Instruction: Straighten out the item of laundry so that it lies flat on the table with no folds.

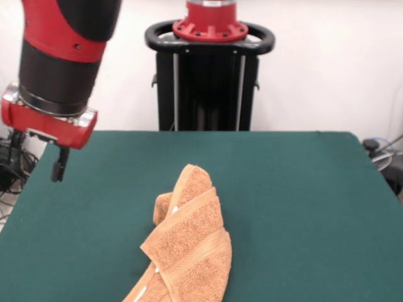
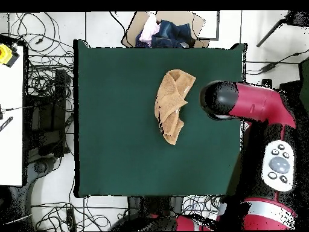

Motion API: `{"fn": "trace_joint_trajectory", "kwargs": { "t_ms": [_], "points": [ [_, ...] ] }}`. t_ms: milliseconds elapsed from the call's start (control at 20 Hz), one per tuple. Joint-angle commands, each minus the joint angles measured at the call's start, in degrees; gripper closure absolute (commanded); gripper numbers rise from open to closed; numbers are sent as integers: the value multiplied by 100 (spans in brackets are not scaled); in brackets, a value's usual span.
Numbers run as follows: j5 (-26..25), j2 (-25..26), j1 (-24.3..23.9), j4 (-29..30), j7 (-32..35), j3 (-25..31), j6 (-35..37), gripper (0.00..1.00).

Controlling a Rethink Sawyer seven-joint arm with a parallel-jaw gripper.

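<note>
Dark green felt-like table [image 1: 302, 201], large and rectangular, fills most of both views; white wall behind it in the front view, pale floor with tangled black cables around it in the overhead view. Small orange-tan terry-cloth towel [image 1: 189, 242] lies on the table, crumpled and folded over itself into a long narrow heap, not flat. In the front view its woven band stripe runs diagonally across an upper layer, one rounded end rises toward the table's middle, and the other end runs off the picture's bottom edge; thin slivers of white show between the layers. In the overhead view the towel [image 2: 172, 104] sits somewhat toward the table edge where a heap of coloured clothes [image 2: 163, 31] lies in a brown box just off the table. Red and black robot arm [image 2: 253, 106] reaches over the table edge beside the towel, its dark rounded end just beside the cloth in that view. In the front view the gripper [image 1: 58, 165] hangs below the arm's red collar, well apart from the towel and above the table's corner region, clear of the cloth. Only one dark finger shows clearly; the claw stands nearly wide open. It has hold of nothing. Black pedestal [image 1: 208, 82] with a red top stands behind the table.
</note>
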Motion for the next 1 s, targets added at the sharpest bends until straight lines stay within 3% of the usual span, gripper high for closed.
{"fn": "trace_joint_trajectory", "kwargs": {
  "t_ms": [50,450,1000],
  "points": [
    [-591,322,466,189,-751,147,1359,0],
    [-993,287,488,190,-766,159,1783,0],
    [-880,586,110,312,-478,601,982,0]
  ]
}}
